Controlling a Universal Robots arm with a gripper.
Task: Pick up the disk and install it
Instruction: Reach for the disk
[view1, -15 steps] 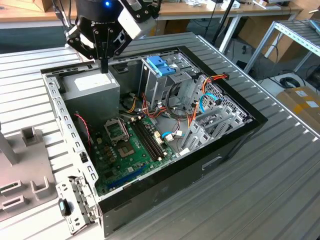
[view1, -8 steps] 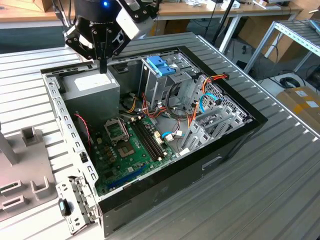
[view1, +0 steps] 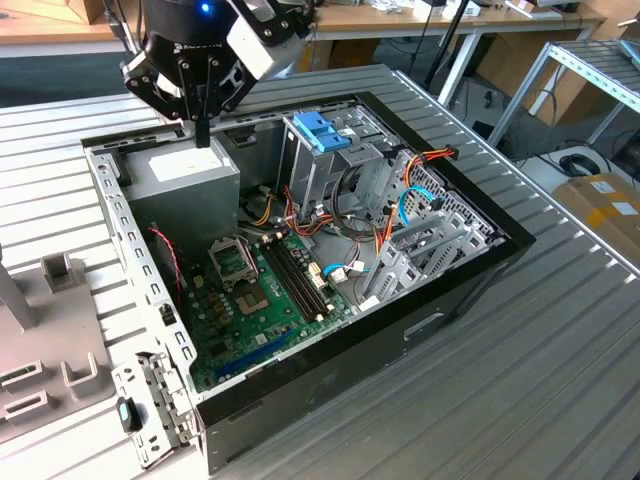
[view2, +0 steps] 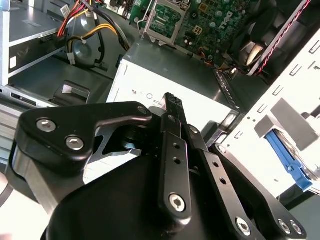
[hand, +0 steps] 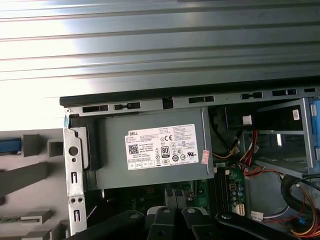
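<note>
Gripper (view1: 204, 130) shut on nothing, poised above the grey power box (view1: 185, 172) in the far corner of the computer case (view1: 480, 250), toward the exterior view's left. Disk (view2: 286, 159) outside that case, beyond the perforated side wall (view2: 290, 90). Metal cage (view1: 297, 165) with blue handle (view1: 314, 130) and loose cables (view1: 305, 215) just right of the box, circuit board (view1: 255, 300) nearer.

The disk (view2: 287, 159) sits outside the computer case (view2: 280, 107), just beyond its pale side wall, among the blocks of a grey holder (hand: 30, 145). I can make out its bright blue carrier rail and a sliver of grey metal beside it.
</note>
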